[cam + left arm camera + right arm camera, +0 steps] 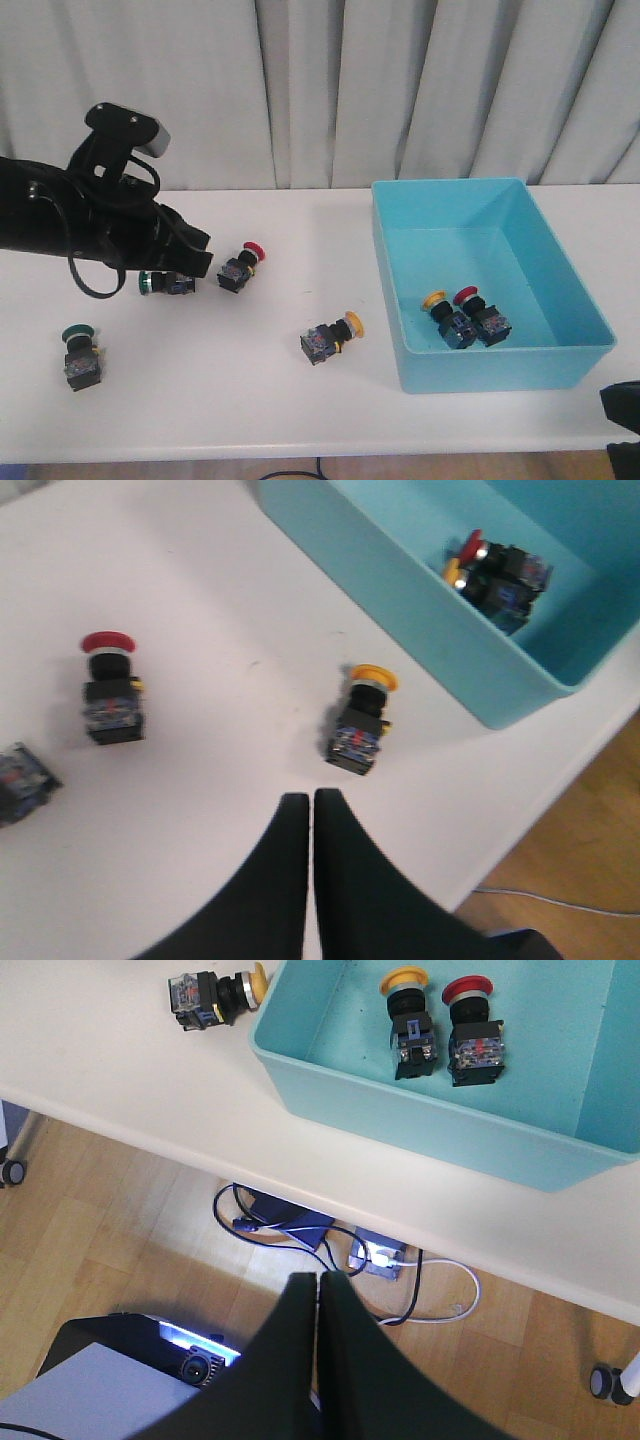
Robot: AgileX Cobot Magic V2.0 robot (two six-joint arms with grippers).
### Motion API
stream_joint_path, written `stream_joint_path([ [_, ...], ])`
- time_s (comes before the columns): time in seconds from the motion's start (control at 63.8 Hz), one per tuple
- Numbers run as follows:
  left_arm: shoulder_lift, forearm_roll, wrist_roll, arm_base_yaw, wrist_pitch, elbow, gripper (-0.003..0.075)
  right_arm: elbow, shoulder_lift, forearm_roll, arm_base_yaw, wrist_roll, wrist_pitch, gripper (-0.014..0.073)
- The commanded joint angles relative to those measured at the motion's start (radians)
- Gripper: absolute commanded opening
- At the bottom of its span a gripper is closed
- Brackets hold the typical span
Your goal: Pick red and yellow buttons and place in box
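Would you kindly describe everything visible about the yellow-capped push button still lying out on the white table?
The yellow-capped push button has a round yellow mushroom cap, a short black neck and a blocky black body with a bluish, red-marked end. It looks like plastic. It lies tipped on its side on the white table, cap pointing toward the turquoise plastic box, a little short of the box's near left corner. Nothing touches it but the table; neither end effector is on it.

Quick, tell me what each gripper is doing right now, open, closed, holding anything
Left gripper: closed, holding nothing, above the table.
Right gripper: closed, holding nothing, off the table's front edge.
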Motion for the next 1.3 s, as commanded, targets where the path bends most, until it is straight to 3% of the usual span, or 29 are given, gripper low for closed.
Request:
stream_joint_path([
  [0.0, -0.064, 0.158, -0.178, 0.001, -0.085, -0.028, -0.0007, -0.024, -0.002, 0.012, -0.003, -0.003, -0.042, -0.0008],
  [0.188, -0.145, 0.538, -0.553, 0.001, -0.094, 0.002, -0.0007, -0.024, -0.002, 0.012, -0.003, -0.003, -0.042, -0.0008],
  [0.408, -0.269, 0.744, -0.660, 0.006, -0.189, 0.159, -0.0007, -0.024, -0.002, 0.012, -0.003, -0.003, -0.042, -0.0008],
  [0.8, -0.730, 0.725, -0.664, 0.159, -0.660, 0.692, -0.0007, -0.024, -0.002, 0.012, -0.003, -0.003, -0.042, -0.0008],
  [1.066, -1.163, 0.613, -0.632, 0.309, -0.667, 0.969, -0.0007, -0.024, -0.002, 0.012, -0.003, -0.003, -0.041, -0.0008],
  [1.286, -1.350, 0.583, -0.665, 0.326, -0.668, 1.083, -0.0007, -0.024, -0.002, 0.012, -0.003, -0.003, -0.041, -0.0008],
])
